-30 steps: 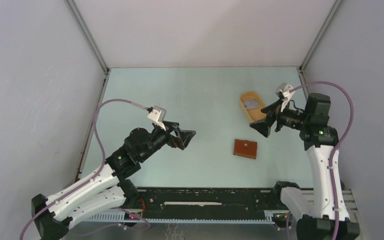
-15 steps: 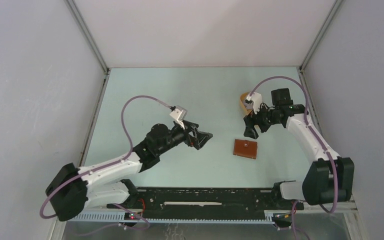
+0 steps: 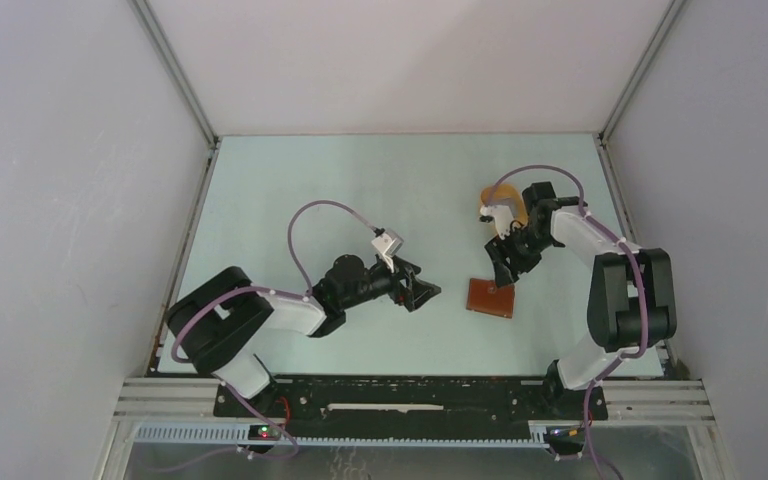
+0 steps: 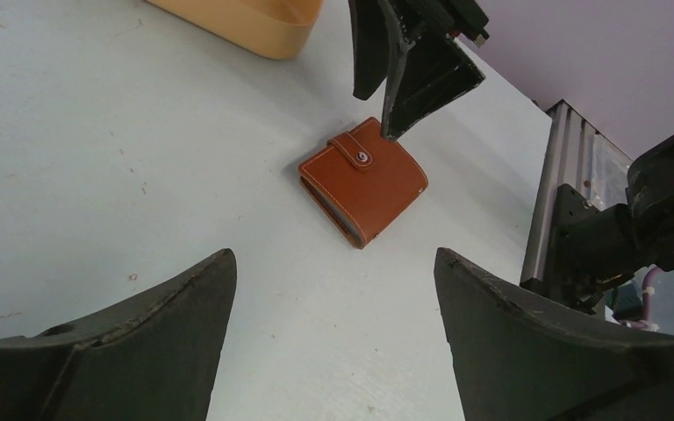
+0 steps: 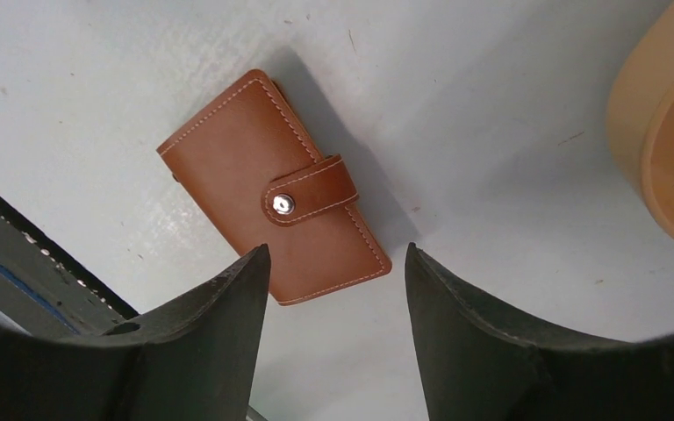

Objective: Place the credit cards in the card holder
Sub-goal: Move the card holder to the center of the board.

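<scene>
The card holder, a reddish-brown leather wallet with a snap button, lies closed on the table. It also shows in the left wrist view and the right wrist view. My left gripper is open and empty, a little to the wallet's left, pointing at it. My right gripper is open and empty, just above the wallet's far edge. The right gripper's fingers hang over the wallet's snap flap in the left wrist view. The credit cards are hidden from view.
An orange-yellow oval tray stands behind the wallet, mostly covered by the right arm; its rim shows in the left wrist view and the right wrist view. The black rail runs along the near table edge.
Both arms have reached inward toward the wallet. The left gripper moved right, the right gripper moved down from the tray to just over the wallet. The wallet has not moved.
</scene>
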